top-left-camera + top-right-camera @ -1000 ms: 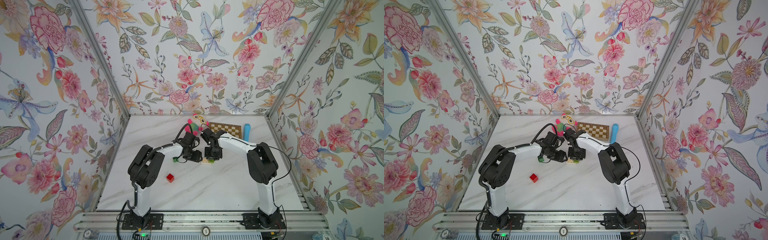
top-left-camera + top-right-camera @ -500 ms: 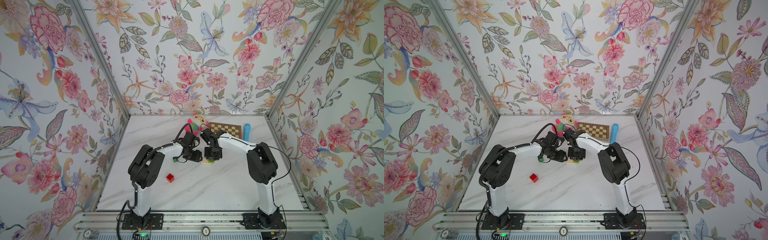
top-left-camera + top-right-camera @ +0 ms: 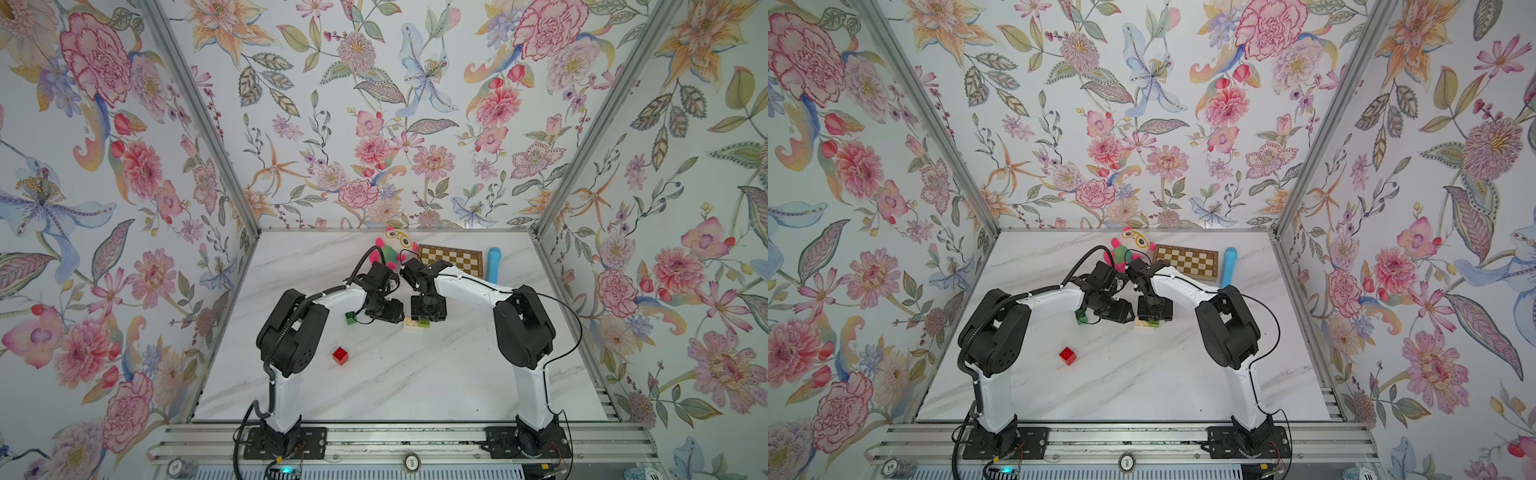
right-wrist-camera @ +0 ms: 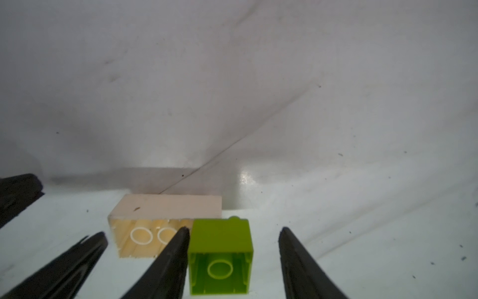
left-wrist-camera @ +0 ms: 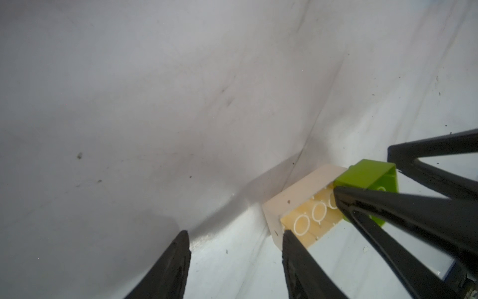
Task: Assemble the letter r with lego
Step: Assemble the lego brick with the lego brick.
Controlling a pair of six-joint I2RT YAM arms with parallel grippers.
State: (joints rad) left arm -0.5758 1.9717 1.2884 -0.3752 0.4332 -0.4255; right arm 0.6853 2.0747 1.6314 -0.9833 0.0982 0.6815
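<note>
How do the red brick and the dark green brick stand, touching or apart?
Apart. Both top views show the red brick lying alone, with a stretch of bare table between it and the dark green brick.

- My white marble tabletop carries everything in front of me
- A red brick sits alone on it toward my left side, well apart from the other bricks
- A dark green brick lies farther in, near the middle
- The cream-white brick lies upside down with its hollow underside showing, and the lime brick sits on top of one end, also upside down
- Along the far edge lie a plush toy, a chessboard beside it, and a blue cylinder just beside the board
</note>
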